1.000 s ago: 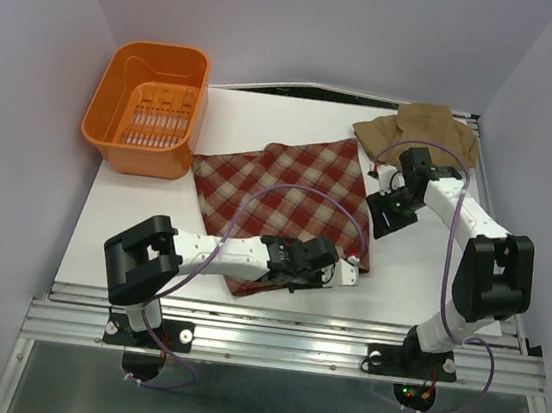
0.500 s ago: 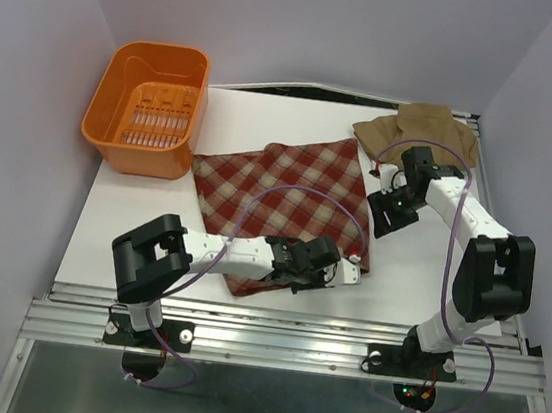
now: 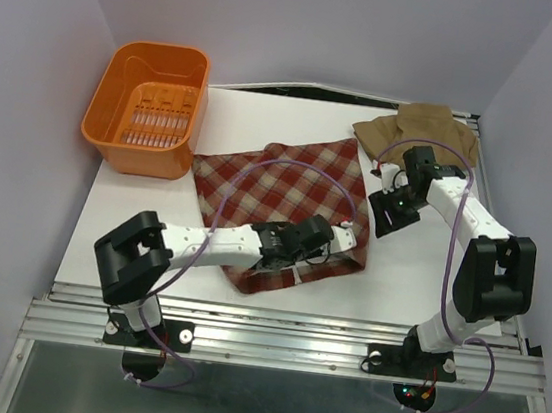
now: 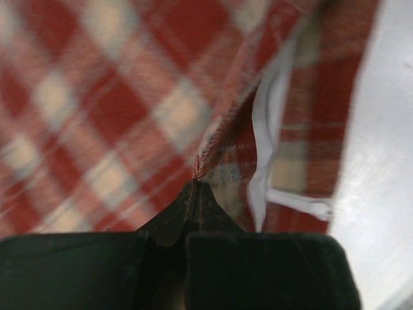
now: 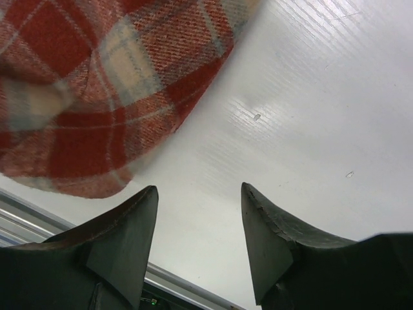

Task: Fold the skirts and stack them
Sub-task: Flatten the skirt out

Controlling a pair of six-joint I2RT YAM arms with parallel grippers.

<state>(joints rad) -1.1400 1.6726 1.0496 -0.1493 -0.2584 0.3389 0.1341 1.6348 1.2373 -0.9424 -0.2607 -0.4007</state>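
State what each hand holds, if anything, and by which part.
The left hand pinches the plaid skirt by its near edge, around the middle. The right hand is open over the table, holding nothing.

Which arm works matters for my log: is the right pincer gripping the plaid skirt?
No, the right pincer stands open, empty, beside the plaid skirt.

No readable text or labels

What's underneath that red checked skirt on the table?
Around the plaid skirt only white table shows. At the edge pinched by the left gripper, its own underside and a white strip show. Anything further beneath is covered.
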